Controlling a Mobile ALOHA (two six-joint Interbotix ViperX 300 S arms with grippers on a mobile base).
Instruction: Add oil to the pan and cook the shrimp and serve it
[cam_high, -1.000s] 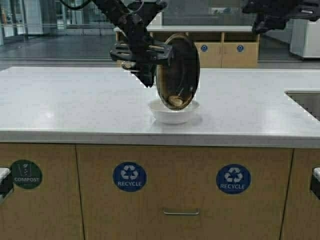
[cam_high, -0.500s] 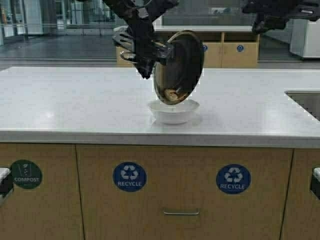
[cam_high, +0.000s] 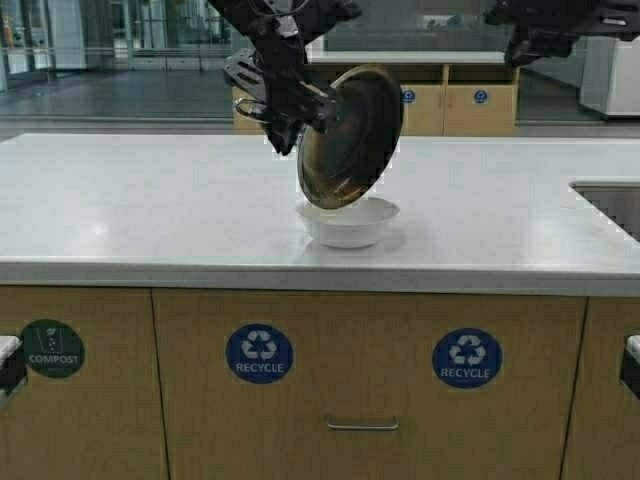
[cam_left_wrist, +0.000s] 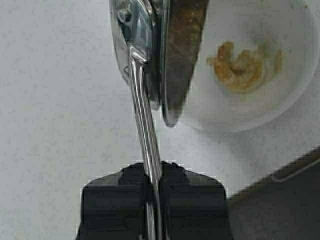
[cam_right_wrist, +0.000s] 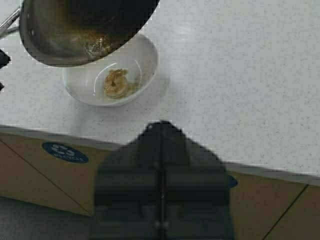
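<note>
One arm is doing the work for you: your left gripper (cam_left_wrist: 154, 182) is clenched on the short steel handle of the pan (cam_high: 352, 135), with the handle pinched between the two black fingers in the left wrist view. You are holding the pan raised above the white countertop (cam_high: 150, 210) and tipped steeply on its side, dark inside facing the high camera, its lower rim hanging just over the white bowl (cam_high: 350, 224). From the right wrist view you can see a brownish film on the pan's inner wall, and no lump left inside it.

You will find the shrimp (cam_right_wrist: 116, 83) lying in the bottom of the white bowl, a curled, golden-tan piece with a little oily smear around it; the left wrist view shows it there too (cam_left_wrist: 243, 66). The bowl stands upright on the countertop, near the middle of it.

Your right gripper (cam_right_wrist: 160, 131) is held high, well apart from the pan, over the near edge of the countertop, and its fingers are pressed together with nothing between them.
</note>
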